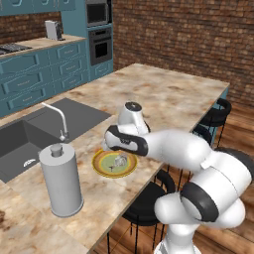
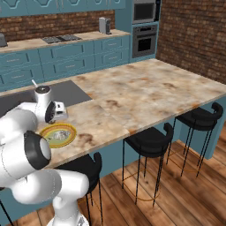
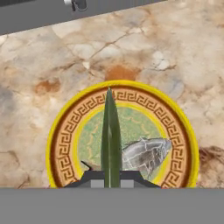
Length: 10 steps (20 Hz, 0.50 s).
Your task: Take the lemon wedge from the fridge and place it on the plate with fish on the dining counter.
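Fingers [image 3: 111, 183] clenched on the lemon wedge [image 3: 111, 135], a thin green sliver projecting forward from between the tips, pointed end leading. Directly beneath the fingers, the plate with fish [image 3: 65, 131], yellow-rimmed with an olive-green centre, resting on the marbled desk [image 3: 175, 52]. Fish [image 3: 146, 155] lying on the plate just right of the wedge, close beside the fingertips. Beyond the plate, ahead of the fingers, the dark sink [image 1: 30, 139] and steel tap [image 1: 57, 119]; paper-towel roll [image 1: 60, 181] standing near the plate on the desk.
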{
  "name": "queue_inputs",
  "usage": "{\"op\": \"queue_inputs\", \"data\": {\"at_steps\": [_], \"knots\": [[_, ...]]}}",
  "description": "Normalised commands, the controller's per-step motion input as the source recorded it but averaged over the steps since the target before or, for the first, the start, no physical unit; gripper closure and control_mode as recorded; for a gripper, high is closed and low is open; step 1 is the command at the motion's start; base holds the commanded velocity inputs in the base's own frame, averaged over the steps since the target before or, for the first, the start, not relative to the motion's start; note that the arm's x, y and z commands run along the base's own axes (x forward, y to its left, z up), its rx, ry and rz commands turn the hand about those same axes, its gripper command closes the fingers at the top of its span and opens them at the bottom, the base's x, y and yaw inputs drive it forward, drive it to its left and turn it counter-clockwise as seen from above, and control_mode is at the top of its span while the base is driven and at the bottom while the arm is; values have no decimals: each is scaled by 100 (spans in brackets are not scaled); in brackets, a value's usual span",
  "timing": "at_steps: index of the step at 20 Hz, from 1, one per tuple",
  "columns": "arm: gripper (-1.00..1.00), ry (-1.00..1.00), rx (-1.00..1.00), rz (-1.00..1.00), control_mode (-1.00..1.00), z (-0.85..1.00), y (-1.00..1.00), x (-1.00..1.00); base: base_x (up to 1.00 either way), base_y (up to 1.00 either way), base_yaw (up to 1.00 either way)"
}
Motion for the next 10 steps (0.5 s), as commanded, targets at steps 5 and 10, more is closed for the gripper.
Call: {"op": "queue_inputs", "data": {"at_steps": [5, 10], "knots": [[100, 0, 0, 0, -100, -25, 29, 65, 0, 0, 0], [100, 0, 0, 3, -100, -23, 41, 10, 0, 0, 0]]}}
